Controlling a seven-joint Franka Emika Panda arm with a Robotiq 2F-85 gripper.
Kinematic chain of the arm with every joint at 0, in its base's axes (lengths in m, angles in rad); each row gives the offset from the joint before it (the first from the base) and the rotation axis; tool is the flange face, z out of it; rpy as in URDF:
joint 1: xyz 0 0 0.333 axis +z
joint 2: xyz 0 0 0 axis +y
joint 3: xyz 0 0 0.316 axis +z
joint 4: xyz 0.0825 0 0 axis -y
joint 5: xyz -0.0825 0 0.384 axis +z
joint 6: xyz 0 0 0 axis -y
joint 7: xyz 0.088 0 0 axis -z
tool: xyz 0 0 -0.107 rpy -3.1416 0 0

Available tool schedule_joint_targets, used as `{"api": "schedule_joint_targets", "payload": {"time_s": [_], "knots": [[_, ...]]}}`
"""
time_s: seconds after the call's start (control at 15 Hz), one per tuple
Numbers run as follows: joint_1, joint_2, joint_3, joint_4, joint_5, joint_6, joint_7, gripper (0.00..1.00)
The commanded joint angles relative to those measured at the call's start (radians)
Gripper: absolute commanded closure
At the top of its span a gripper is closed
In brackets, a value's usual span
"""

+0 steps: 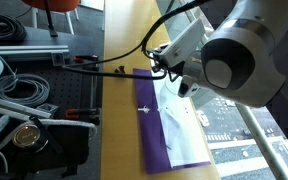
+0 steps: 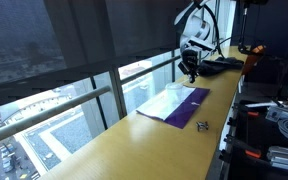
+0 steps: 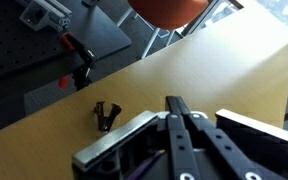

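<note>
My gripper [image 3: 174, 101] is shut: in the wrist view its two black fingers meet at the tips and nothing shows between them. It hangs well above the wooden tabletop [image 3: 214, 70]. A small black clip [image 3: 105, 114] lies on the wood just to the left of the fingers. In both exterior views the gripper [image 2: 189, 70] [image 1: 165, 64] hovers over the far end of a purple sheet [image 2: 180, 110] [image 1: 159, 140] that has a white sheet [image 2: 162, 100] [image 1: 184, 118] lying on it. The clip [image 2: 201, 125] [image 1: 144, 107] rests beside the purple sheet's edge.
The narrow wooden table [image 2: 134, 145] runs along a window with a railing [image 2: 74, 100]. A black surface with cables [image 1: 24, 85] and a red clamp [image 3: 74, 50] sits along the table's other side. An orange chair [image 3: 169, 8] stands beyond.
</note>
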Motion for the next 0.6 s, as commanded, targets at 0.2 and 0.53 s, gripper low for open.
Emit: {"api": "schedule_joint_targets", "payload": {"time_s": [0.2, 0.53], "knots": [[-0.022, -0.040, 0.018, 0.020, 0.020, -0.018, -0.006, 1.00], [-0.063, -0.014, 0.016, 0.077, 0.078, -0.053, 0.002, 1.00]]}}
